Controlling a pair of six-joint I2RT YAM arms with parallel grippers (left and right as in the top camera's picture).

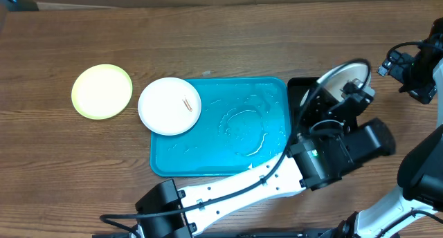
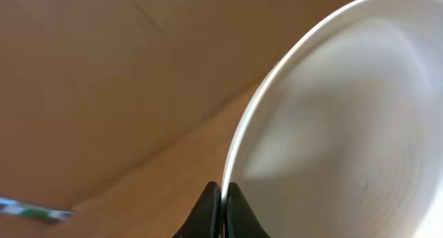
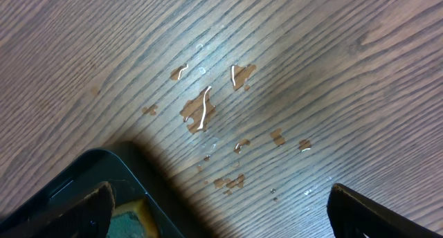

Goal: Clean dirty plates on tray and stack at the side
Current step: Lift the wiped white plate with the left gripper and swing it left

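My left gripper [image 2: 223, 209] is shut on the rim of a white plate [image 2: 346, 127] and holds it tilted up on edge over the black tray; the plate also shows in the overhead view [image 1: 340, 79]. A second white plate [image 1: 169, 105] with a small brown smear lies on the left edge of the turquoise tray [image 1: 208, 155]. The pale yellow-green plate [image 1: 102, 91] lies on the table left of it. My right gripper [image 3: 221, 203] is open and empty above wet wood beside the black tray's corner [image 3: 76, 179]; its arm [image 1: 415, 68] is at the far right.
The black tray [image 1: 296, 93] stands right of the turquoise tray, mostly hidden by my left arm. A sponge [image 3: 131, 217] lies in it. Water puddles lie on the turquoise tray [image 1: 242, 124] and droplets on the table [image 3: 201, 110].
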